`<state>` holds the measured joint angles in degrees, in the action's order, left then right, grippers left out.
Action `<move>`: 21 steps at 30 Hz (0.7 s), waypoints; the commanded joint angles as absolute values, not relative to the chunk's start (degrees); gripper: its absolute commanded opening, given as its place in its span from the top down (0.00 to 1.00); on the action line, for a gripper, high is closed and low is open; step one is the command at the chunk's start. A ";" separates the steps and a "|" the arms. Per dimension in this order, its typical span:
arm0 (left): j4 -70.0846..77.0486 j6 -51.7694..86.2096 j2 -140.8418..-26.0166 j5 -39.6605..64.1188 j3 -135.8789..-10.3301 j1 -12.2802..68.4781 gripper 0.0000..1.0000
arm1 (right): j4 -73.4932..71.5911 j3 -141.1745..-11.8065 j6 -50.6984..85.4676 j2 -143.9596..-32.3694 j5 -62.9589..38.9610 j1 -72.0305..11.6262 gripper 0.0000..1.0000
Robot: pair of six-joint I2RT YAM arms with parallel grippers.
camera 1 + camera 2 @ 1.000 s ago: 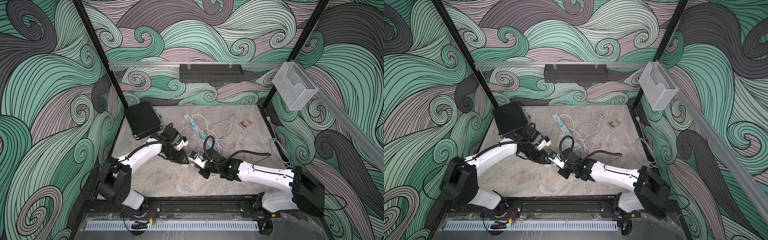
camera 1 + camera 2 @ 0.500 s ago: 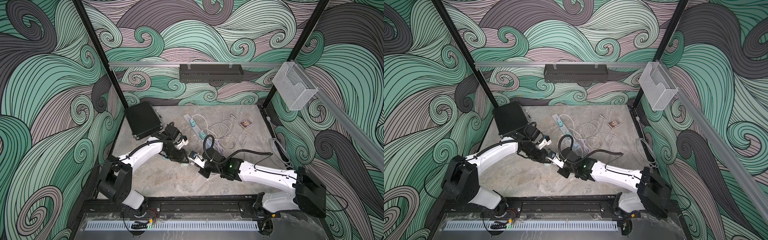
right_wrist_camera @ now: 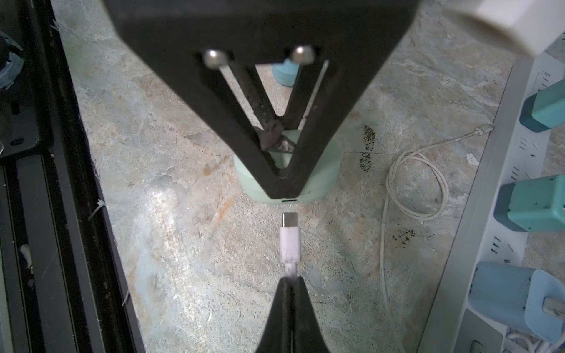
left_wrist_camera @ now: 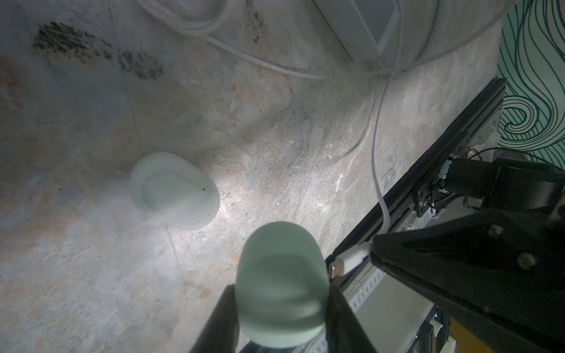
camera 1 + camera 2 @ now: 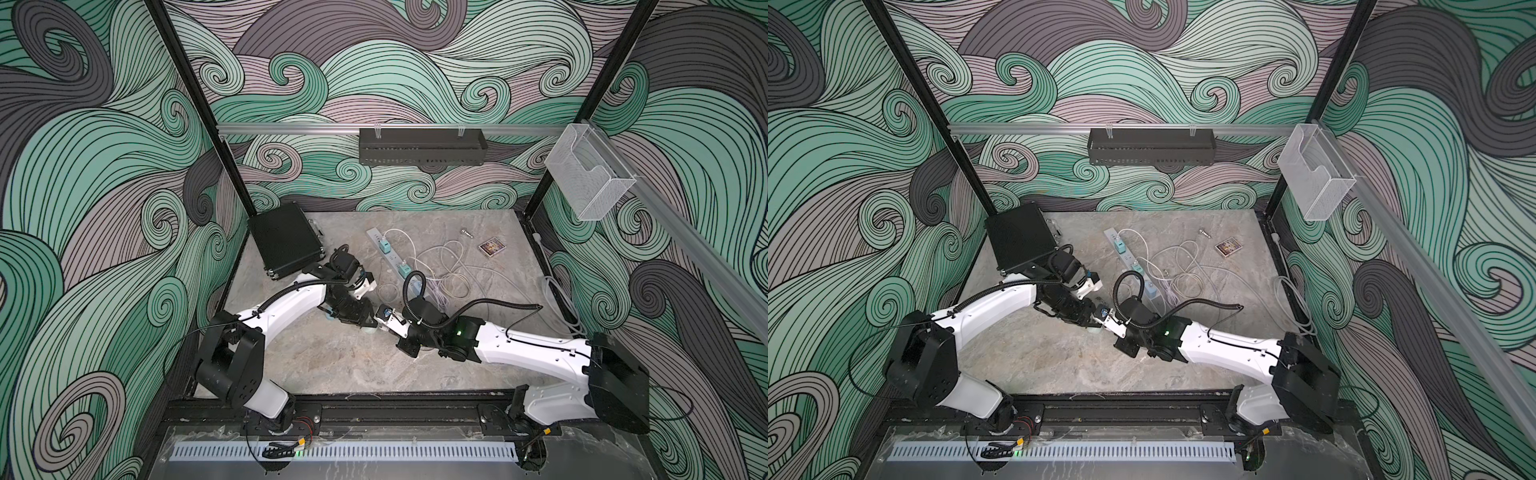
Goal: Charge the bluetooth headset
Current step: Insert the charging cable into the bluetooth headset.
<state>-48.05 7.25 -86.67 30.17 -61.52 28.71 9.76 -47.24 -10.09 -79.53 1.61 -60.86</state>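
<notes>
1. Judging the headset case as light, rigid plastic with a smooth rounded shell. Likely to slip or twist under a sideways push; not fragile, but worth sparing the port edge.
2. Best taken across the two long flanks, leaving the port end bare. Held just so now: left jaws partly spread, pinching the shell.
3. Rating the USB-C plug as small and stiff, and the white cable behind it as limp, so best gripped close behind the plug. Right jaws pressed together on the strain relief, metal tip projecting.
4. Looks mint green, matte and pill-shaped, with the dark slot of the port on the end facing the plug.
5. Held over mid-bench, between the two arms, on the near side of the power strip. Mostly hidden in both top views. Raised clear of the bench.
6. Plug tip just short of the port, apart from it, roughly in line.
7. Noting a second pale rounded piece on the bench near the case, not touching it; identity unclear.
</notes>
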 commanded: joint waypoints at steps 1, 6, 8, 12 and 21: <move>-50.27 6.42 -87.43 30.32 -63.98 29.20 0.86 | 10.28 -48.82 -10.17 -79.72 2.76 -61.03 1.00; -50.12 6.76 -87.40 30.36 -63.90 29.35 0.86 | 9.97 -49.22 -10.17 -79.89 2.74 -61.15 1.00; -50.17 6.77 -87.62 30.32 -63.98 29.44 0.86 | 9.82 -49.28 -10.04 -79.81 2.65 -61.13 1.00; -49.88 6.94 -87.64 30.21 -64.04 29.69 0.86 | 9.69 -49.31 -10.00 -79.63 2.49 -61.15 1.00; -49.49 7.23 -87.76 31.29 -64.60 29.93 0.86 | 9.69 -49.00 -9.98 -80.28 2.53 -61.14 1.00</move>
<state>-48.40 7.25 -87.33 30.26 -62.11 29.45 10.09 -47.99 -10.09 -79.61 1.67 -60.90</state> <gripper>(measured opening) 0.377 0.050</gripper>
